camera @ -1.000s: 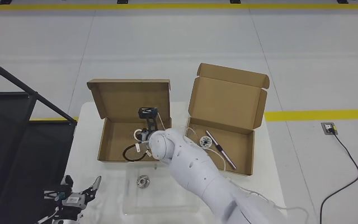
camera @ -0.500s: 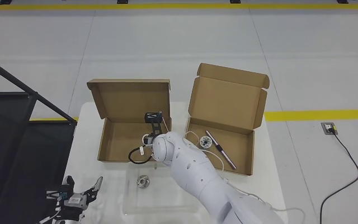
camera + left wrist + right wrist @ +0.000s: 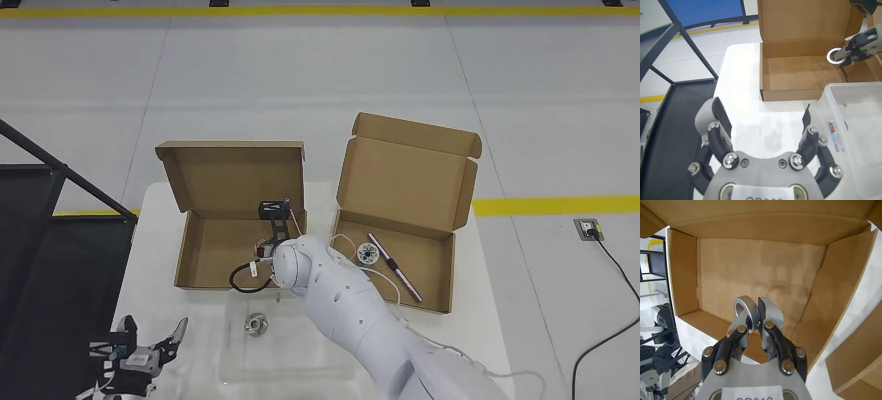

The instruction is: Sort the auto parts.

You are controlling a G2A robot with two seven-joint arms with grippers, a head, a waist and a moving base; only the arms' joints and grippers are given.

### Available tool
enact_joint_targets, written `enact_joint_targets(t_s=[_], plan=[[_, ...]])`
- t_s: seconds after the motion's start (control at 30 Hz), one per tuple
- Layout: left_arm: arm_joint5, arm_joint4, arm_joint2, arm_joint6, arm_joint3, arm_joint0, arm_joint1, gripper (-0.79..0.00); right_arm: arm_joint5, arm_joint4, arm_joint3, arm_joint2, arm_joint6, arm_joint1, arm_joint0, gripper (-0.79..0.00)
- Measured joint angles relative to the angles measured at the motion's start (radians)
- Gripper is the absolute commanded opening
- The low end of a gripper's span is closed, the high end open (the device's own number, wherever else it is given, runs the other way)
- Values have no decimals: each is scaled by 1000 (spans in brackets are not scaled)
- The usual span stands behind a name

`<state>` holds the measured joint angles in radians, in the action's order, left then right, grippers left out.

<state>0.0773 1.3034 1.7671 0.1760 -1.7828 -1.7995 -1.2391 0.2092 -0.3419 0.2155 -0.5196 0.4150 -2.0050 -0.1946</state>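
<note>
My right gripper (image 3: pixel 753 310) is shut on a metal ring (image 3: pixel 750 309), held on edge above the floor of the left cardboard box (image 3: pixel 757 264). The left wrist view shows that same ring (image 3: pixel 834 56) hanging over the box's (image 3: pixel 791 75) far right corner. In the top view the right arm (image 3: pixel 300 265) lies across this box (image 3: pixel 210 250). My left gripper (image 3: pixel 762 115) hangs open with nothing in it over the white table near its front left corner (image 3: pixel 140 355).
A clear plastic bin (image 3: pixel 300 370) at the table's front holds a small metal part (image 3: pixel 257 324). The right box (image 3: pixel 400 190) holds a thin rod (image 3: pixel 395 268) and a round white part (image 3: pixel 367 253). A black rack (image 3: pixel 677 91) borders the table's left side.
The right wrist shifted a little to the right and nearer over the left box, and the ring slid under the arm in the top view. The left gripper drifted slightly to the right.
</note>
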Motion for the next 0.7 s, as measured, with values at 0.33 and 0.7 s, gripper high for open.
enact_joint_targets(t_s=[0.33,0.7], plan=[[1,-4,5,6,8,-2,-2,0,-9,-20,35,-14,-15,16,-20,0],[2,8,4,-1,7,0,-4,0,-139,-97,185,-33,20,62,-51,0]])
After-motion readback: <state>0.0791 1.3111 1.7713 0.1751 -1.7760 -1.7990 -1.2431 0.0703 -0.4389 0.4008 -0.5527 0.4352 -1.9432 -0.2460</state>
